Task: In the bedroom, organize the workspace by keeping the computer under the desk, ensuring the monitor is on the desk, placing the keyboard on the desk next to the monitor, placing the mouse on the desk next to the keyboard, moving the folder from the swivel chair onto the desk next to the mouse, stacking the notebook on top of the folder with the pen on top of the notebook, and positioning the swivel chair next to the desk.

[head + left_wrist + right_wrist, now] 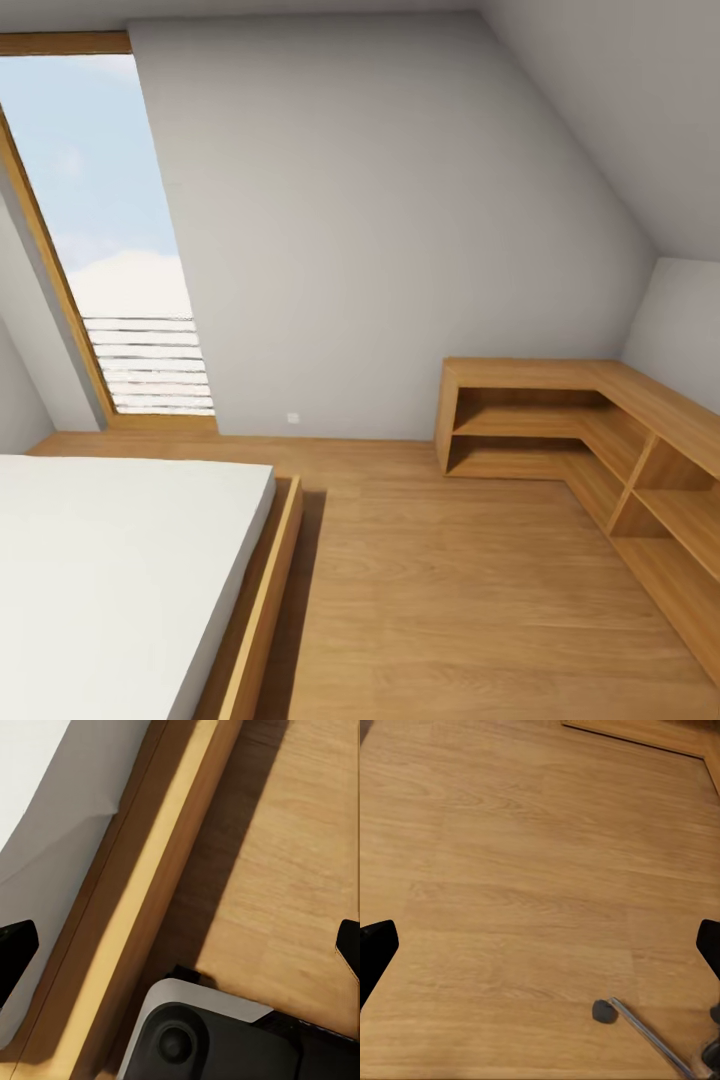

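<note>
Transit phase, judged: head view takes in a white-mattressed bed (110,560), bare wood floor (450,600), a tall window (110,250) and a low light-wood corner shelf unit (600,440); next move calls for turning the base to find the worktop. Left end effector (180,945) and right end effector (540,945) both hang with fingers wide apart, empty. A chrome caster leg (649,1035), probably the swivel chair's, lies on the floor near the right end effector.

Bed (120,560) left, perhaps empty shelving (610,440) right
</note>
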Robot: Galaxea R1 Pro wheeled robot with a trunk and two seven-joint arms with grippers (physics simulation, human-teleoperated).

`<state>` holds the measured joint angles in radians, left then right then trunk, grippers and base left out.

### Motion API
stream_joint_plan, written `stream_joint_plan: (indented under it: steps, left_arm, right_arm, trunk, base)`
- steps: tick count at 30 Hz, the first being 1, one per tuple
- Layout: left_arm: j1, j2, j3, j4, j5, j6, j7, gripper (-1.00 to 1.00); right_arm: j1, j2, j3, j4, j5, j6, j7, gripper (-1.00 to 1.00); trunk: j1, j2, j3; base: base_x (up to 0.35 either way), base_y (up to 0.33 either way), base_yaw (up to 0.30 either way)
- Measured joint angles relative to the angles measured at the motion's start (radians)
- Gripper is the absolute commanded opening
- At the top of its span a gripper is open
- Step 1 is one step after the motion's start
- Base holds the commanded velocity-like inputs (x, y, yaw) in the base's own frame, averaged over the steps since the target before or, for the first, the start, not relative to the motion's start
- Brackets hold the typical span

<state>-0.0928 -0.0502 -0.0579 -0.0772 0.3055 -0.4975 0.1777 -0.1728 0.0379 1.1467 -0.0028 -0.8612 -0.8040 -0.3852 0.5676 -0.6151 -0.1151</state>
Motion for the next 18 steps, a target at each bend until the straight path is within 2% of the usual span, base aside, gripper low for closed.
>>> stream_joint_plan:
  steps: [18]
  left_arm:
    - [0.0, 0.0, 0.0, 0.0, 0.0, 0.004, 0.0, 1.0]
  right_arm:
    - [0.0, -0.001, 0.0, 0.001, 0.0, 0.0, -0.001, 1.0]
  trunk:
    - [0.0, 0.0, 0.0]
  base:
    - [0.321, 0.0, 0.0]
